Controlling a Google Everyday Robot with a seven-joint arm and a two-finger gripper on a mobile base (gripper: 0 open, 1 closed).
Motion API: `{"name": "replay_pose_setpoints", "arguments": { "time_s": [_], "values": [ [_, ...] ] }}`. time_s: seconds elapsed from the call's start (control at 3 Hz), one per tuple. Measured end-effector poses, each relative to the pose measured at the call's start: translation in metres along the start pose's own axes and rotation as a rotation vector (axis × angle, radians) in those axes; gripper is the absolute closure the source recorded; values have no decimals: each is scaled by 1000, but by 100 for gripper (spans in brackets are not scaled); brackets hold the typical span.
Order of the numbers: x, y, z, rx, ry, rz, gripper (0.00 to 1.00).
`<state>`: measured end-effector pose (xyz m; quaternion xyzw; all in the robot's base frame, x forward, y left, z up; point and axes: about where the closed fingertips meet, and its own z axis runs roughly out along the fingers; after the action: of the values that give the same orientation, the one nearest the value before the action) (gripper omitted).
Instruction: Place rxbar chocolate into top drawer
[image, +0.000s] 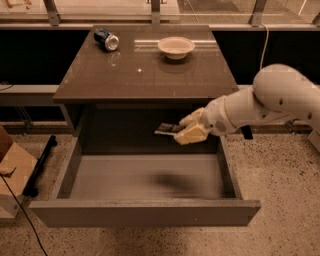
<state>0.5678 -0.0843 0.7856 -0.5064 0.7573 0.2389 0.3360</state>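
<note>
— Camera view check: where is the rxbar chocolate (165, 130)?
— My gripper (180, 132) pinches it tight, over the back edge of the open top drawer (145, 213), so I think it can drop inside.

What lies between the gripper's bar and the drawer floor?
Only air, camera view: the gripper holds the rxbar chocolate above the top drawer, its floor bare below.

Speckled terrazzo floor (280, 175) under a glossy brown table (145, 75)
</note>
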Motion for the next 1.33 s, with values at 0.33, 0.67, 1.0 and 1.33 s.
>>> {"name": "replay_pose_setpoints", "arguments": {
  "time_s": [0.33, 0.67, 1.0, 1.33],
  "values": [
    [39, 1, 20, 1, 36, 30, 100],
    [87, -3, 40, 24, 61, 87, 81],
    [126, -11, 57, 55, 74, 147, 58],
    [164, -14, 65, 76, 92, 221, 34]
  ]
}}
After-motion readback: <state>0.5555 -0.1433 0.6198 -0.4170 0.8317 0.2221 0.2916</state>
